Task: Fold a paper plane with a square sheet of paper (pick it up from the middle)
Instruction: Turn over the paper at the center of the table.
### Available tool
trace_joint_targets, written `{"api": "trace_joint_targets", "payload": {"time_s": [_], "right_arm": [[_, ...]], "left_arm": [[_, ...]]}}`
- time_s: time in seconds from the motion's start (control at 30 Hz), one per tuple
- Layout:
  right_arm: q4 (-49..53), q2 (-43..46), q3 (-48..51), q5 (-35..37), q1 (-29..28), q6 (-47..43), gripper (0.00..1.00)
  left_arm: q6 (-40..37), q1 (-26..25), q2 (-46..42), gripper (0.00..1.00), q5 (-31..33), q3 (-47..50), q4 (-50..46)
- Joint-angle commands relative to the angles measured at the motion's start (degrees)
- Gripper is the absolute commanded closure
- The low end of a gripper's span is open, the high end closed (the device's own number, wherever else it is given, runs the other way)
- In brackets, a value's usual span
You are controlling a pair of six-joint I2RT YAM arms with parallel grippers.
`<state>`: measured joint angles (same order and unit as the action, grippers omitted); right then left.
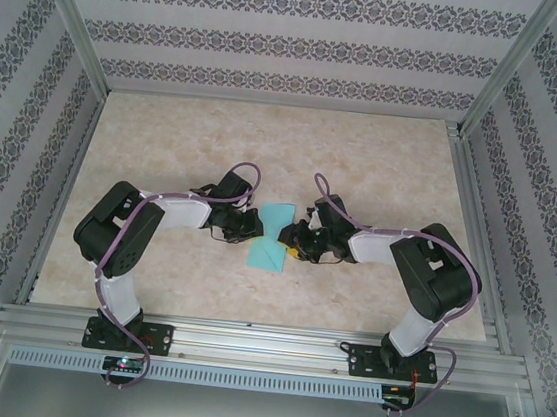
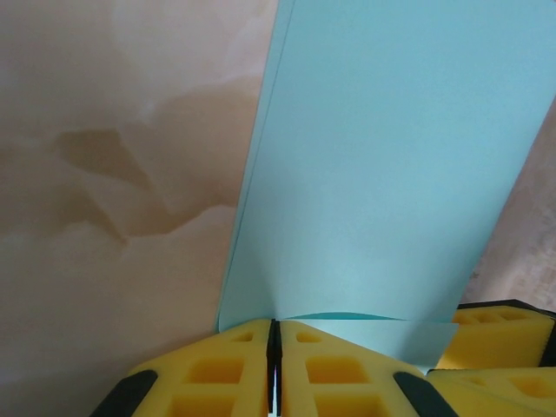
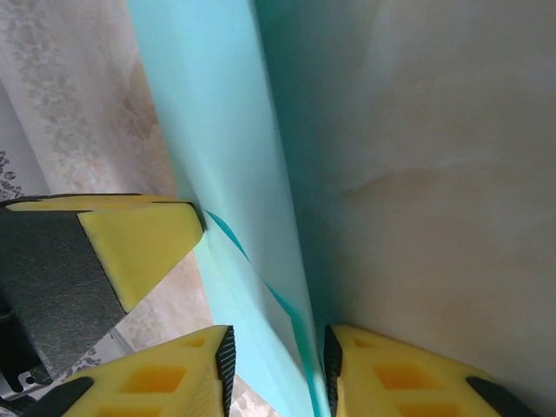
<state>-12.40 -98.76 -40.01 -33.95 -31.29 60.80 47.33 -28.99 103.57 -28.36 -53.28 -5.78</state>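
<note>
The turquoise sheet of paper (image 1: 271, 253) stands on the table between my two grippers, folded into layers and pinched in at its middle. My left gripper (image 1: 251, 228) meets it from the left. In the left wrist view that left gripper (image 2: 274, 328) is shut on the edge of the paper (image 2: 391, 174), whose layers bow apart just beyond the pads. My right gripper (image 1: 293, 240) comes in from the right. In the right wrist view the right gripper (image 3: 278, 356) is open, the folded paper (image 3: 217, 130) running through the gap close to the right finger (image 3: 334, 360).
The marble-patterned tabletop (image 1: 265, 147) has free room all round the paper. Patterned walls and metal posts (image 1: 73, 24) enclose it, and an aluminium rail (image 1: 263, 348) runs along the near edge. The left gripper's yellow finger (image 3: 139, 243) sits close beside my right jaws.
</note>
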Motion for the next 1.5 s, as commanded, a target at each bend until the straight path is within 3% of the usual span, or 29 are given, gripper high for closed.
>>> {"api": "trace_joint_targets", "payload": {"time_s": [0.0, 0.23, 0.37, 0.5, 0.57, 0.73, 0.83, 0.97, 1.07, 1.3, 1.47], "right_arm": [[-2.1, -0.7, -0.2, -1.2, -0.5, 0.3, 0.65], [-3.1, -0.7, -0.4, -1.5, -0.8, -1.8, 0.74], [-2.6, -0.6, -0.8, -1.5, -0.5, -3.3, 0.85], [2.1, 2.1, -2.9, -1.6, -0.4, -6.6, 0.94], [9.3, 5.3, -5.1, -0.1, -0.4, -10.4, 0.97], [38.5, 14.9, -14.6, 15.9, -0.5, -24.0, 0.97], [55.5, 18.2, -22.3, 32.1, -2.2, -29.5, 0.96], [74.3, 16.7, -33.3, 53.6, -6.5, -31.2, 0.96], [80.6, 12.5, -38.1, 60.4, -9.1, -30.8, 0.96], [82.7, -4.3, -48.1, 56.5, -15.7, -29.1, 0.94], [76.9, -16.2, -56.2, 42.4, -18.0, -29.1, 0.85]], "left_arm": [[-0.8, -0.6, 1.0, 0.88, 2.6, 0.5, -3.6], [0.2, -0.6, -0.5, 0.87, 1.9, 1.2, -1.7], [2.0, -0.7, -2.8, 0.86, -0.2, 2.0, 1.7], [2.9, -0.7, -8.2, 0.82, 2.9, 2.8, 1.6], [2.4, -0.6, -11.9, 0.79, 6.1, 3.2, -0.5], [1.4, -0.5, -21.6, 0.72, 16.1, 5.3, -5.9], [1.7, -0.3, -27.5, 0.69, 22.2, 7.4, -8.6], [4.4, 0.3, -35.0, 0.63, 31.2, 11.4, -11.9], [7.0, 1.0, -39.9, 0.60, 37.2, 13.3, -15.5], [8.9, 1.9, -51.6, 0.50, 46.5, 16.3, -22.3], [8.3, 2.2, -56.9, 0.47, 48.1, 17.5, -23.9]]}}
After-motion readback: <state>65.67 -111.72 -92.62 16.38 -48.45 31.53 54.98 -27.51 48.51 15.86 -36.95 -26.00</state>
